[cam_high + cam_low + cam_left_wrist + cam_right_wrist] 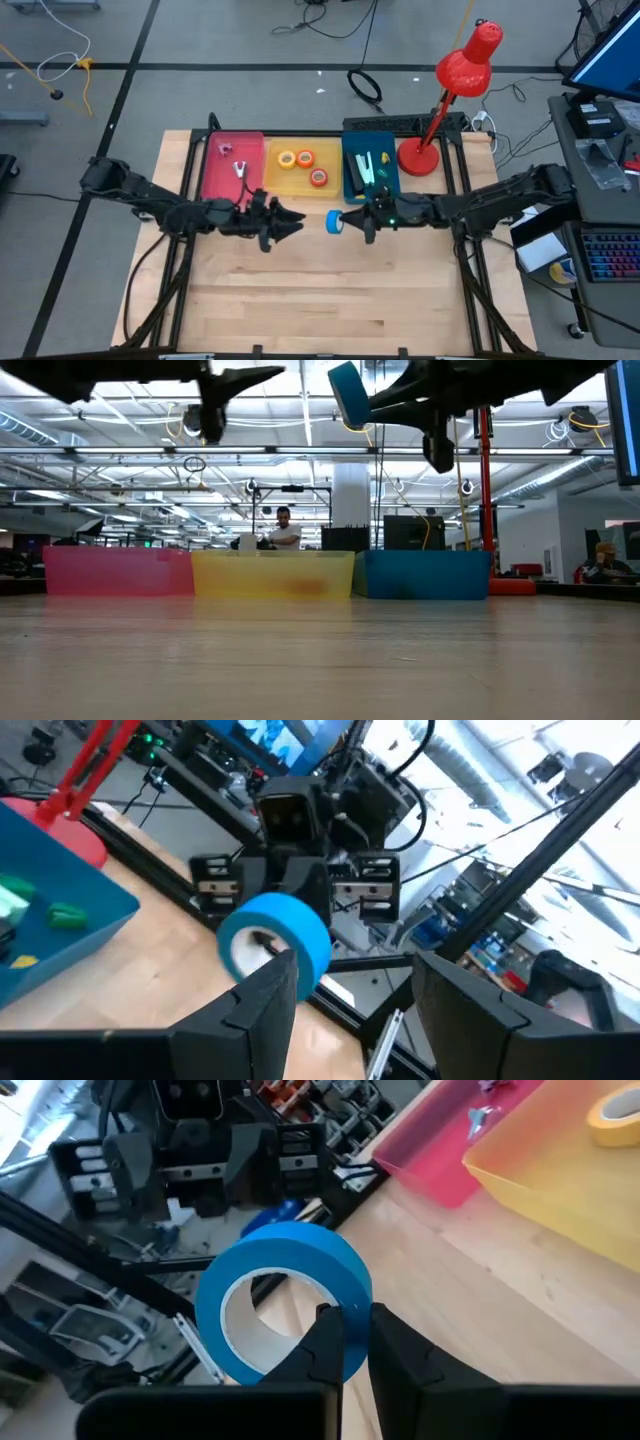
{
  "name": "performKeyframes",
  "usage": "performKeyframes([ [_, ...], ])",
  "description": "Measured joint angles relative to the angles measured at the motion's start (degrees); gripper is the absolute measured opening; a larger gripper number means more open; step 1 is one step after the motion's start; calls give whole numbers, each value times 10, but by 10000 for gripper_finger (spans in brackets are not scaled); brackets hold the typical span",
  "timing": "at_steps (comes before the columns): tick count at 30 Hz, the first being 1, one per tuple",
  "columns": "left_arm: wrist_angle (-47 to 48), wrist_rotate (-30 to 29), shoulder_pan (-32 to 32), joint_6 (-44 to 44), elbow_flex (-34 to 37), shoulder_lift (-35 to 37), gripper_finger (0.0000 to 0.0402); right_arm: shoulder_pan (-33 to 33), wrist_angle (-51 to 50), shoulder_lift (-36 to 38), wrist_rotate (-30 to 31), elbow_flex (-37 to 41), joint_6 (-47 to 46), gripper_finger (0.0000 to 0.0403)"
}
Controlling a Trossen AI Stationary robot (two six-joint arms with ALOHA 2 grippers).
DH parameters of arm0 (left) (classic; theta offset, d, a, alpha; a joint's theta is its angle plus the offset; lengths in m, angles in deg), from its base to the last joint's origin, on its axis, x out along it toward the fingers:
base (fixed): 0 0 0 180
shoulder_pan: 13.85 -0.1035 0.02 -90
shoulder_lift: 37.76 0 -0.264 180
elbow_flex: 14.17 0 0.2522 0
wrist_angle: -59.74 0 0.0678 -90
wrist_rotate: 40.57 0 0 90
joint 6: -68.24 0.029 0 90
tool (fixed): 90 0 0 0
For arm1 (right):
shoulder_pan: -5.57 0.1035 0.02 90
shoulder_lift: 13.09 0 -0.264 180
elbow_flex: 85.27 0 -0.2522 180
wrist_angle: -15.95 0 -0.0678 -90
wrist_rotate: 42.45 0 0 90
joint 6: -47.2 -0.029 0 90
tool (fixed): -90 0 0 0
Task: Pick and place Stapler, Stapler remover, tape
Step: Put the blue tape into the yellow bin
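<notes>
Tape first: your right gripper point(343, 222) is pinched nearly closed on the wall of the blue tape roll point(333, 222), one finger inside the ring and one outside, as you can check in the right wrist view point(285, 1305). The roll hangs in the air above the bare wood of the table point(330, 300), in front of the trays rather than over any of them; from table height you see it high up with clear space beneath point(348, 395).

Your left gripper point(297, 225) faces it from the other side, close but apart from the roll. Its fingers point(262, 1010) stand partly spread with nothing between them, and the blue roll shows just beyond their tips point(275, 938).

Along the far edge of the table you have three trays side by side. The pink tray point(212, 165) holds a small metal piece, too small for you to name with certainty. The yellow tray point(275, 182) holds three rolls: yellow point(287, 159), orange point(305, 157) and red point(318, 178). The blue tray point(349, 168) holds a dark stapler point(364, 167) and some green and white bits beside it.

A red desk lamp point(455, 85) stands just beside the blue tray, at the table's far right corner.
</notes>
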Motion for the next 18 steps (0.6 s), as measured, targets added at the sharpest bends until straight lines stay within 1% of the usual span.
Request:
performKeyframes([
  [3, 11, 19, -13, 16, -45, -40, 198, -11, 21, -15, -19, 0, 0, 17],
  [5, 37, 34, -24, 18, -76, -61, 198, -15, 32, -19, -23, 0, -1, 17],
  [9, 92, 82, -45, 7, -122, -92, 198, -17, 30, -19, -32, 0, 0, 17],
  [13, 95, 127, -57, -4, -143, -110, 198, -19, 37, -20, -35, 0, 0, 8],
  [18, 130, 133, -61, -11, -149, -112, 198, -19, 44, -19, -34, -1, 12, 3],
])
